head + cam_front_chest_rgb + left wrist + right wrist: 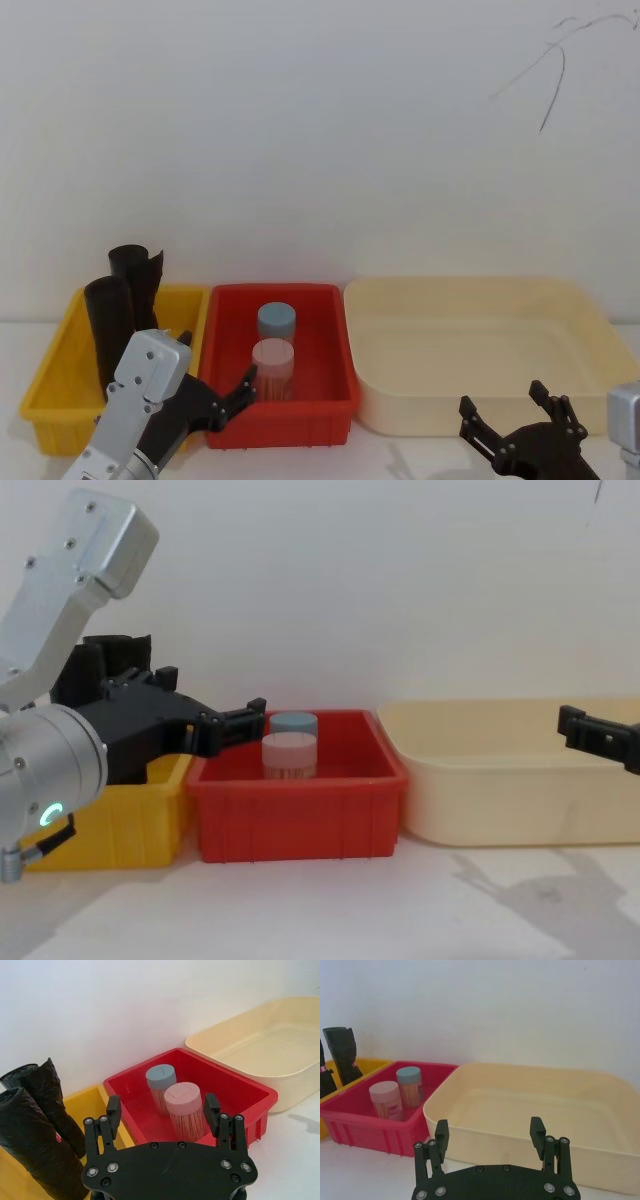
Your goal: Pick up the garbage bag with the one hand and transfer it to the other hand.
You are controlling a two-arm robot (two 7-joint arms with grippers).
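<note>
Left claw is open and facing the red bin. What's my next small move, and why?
Probably swing the left claw sideways toward the yellow bin and line it up with the even-topped garbage bag. The claw is open and empty and faces the red bin, while the roll stands upright and ungrasped. The right claw is open before the cream bin.

Left pincer (162, 1102) spread wide, low, extended forward. Right pincer (489, 1126) spread wide, low, front right.

A plain white wall (300, 130) stands far behind, marked by a few thin dark lines (558, 42) (upper right); the white table (330, 910) shows soft shadows.
</note>
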